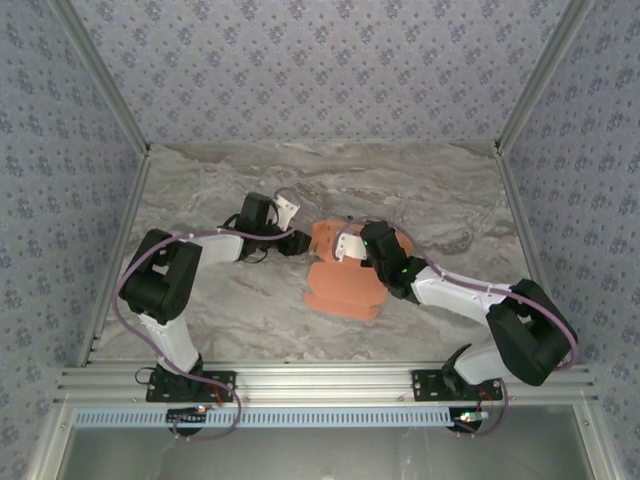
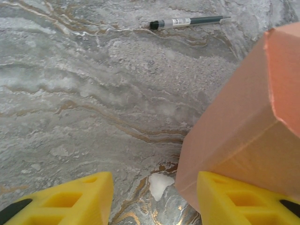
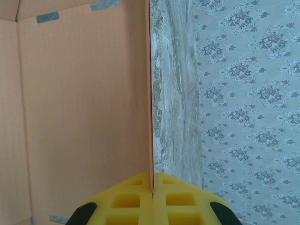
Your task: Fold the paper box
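The paper box (image 1: 343, 283) is salmon-orange card lying partly folded at the middle of the marble table, one part raised between the two grippers. In the right wrist view my right gripper (image 3: 153, 182) is shut on the thin edge of an upright panel (image 3: 84, 112) of the box, with the panel's inner face on the left. In the left wrist view my left gripper (image 2: 154, 183) stands open low over the table. A folded corner of the box (image 2: 243, 122) rests against its right finger (image 2: 239, 201). From above, the left gripper (image 1: 300, 240) sits just left of the box and the right gripper (image 1: 348, 246) over it.
A dark pen (image 2: 187, 22) lies on the table beyond the left gripper. A small white patch (image 2: 160, 183) marks the marble between the left fingers. Patterned walls (image 1: 320, 60) enclose the table at the back and sides, and a metal rail (image 1: 320, 382) runs along the near edge.
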You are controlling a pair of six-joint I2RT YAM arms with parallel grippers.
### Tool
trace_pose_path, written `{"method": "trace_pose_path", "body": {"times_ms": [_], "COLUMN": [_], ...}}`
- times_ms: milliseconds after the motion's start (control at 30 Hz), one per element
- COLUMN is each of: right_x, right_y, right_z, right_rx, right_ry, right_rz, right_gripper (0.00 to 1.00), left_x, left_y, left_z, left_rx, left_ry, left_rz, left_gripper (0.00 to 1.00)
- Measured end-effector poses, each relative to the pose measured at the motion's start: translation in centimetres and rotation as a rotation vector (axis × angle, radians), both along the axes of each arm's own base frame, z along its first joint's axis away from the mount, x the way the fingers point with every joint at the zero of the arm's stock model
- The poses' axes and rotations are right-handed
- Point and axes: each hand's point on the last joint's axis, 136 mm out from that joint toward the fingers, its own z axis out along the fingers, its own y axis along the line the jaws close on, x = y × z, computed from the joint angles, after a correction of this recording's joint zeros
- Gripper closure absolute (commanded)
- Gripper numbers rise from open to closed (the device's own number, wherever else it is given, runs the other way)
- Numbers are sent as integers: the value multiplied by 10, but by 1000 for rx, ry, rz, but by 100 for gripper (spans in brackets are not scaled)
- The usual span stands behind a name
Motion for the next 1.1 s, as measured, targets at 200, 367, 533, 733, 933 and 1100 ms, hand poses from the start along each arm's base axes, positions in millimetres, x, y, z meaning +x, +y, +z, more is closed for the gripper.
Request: {"method": "trace_pose_path", "body": {"times_ms": [200,367,533,733,933,1100], "right_x": [2,3,3,4,4,4], "right_y": [-3,-4,-5,-5,-5,-5], "right_z": [-3,-6,-7,-8,-8,-8], "right_rx": [12,16,16,16,19,20], "right_ry": [24,38,41,43,44,43], "right_rz": [-13,-17,-20,-22,-24,-25], "right_gripper": [100,100,100,100,100,100], "left_x": [-7,-11,-14,-24,-24,-25], "left_y": [-10,-14,-18,-21,-24,-29], "left_z": [4,5,7,5,9,15], "left_rx": [-18,-31,-42,-58,-74,-94], "left_ry": [-20,-28,-45,-42,-53,-70], "left_rz": [-52,-80,-113,-147,-159,-184], "left_gripper": [49,49,48,45,46,48]}}
